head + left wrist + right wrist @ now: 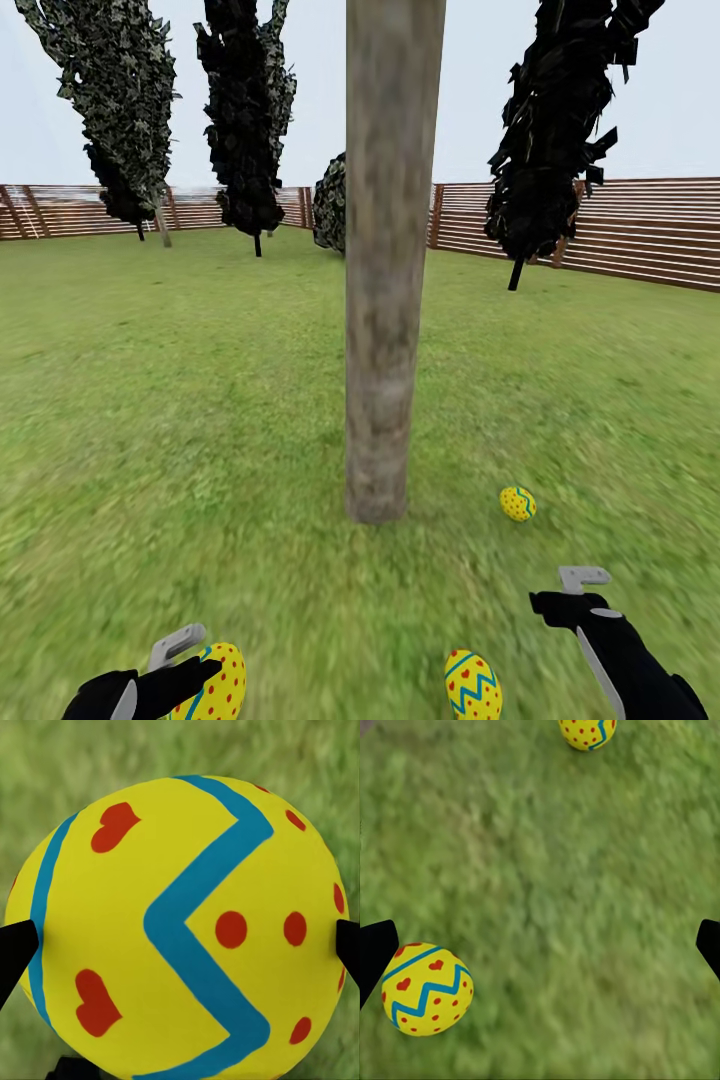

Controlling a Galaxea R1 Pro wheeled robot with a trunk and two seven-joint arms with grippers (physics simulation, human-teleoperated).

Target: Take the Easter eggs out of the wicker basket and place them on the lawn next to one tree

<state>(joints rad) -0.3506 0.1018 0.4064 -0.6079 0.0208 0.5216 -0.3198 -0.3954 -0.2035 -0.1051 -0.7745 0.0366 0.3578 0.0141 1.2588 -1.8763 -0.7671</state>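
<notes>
The tree (385,300) has a thick grey-brown trunk that rises from the lawn (200,420) straight ahead. One yellow Easter egg (517,503) lies on the grass just right of the trunk's base. A second egg (472,686) lies nearer me, close to my right gripper (575,592). That gripper is open above the grass (540,952), with the near egg (427,988) beside one finger and the far egg (587,733) beyond. My left gripper (195,670) is shut on a third egg (218,685), held between its fingertips (16,945) over the grass. The wicker basket is out of view.
Slim dark trees (245,110) (555,130) and a bush (330,205) stand farther back. A brown slat fence (620,230) rings the garden. Open grass spreads left of the trunk.
</notes>
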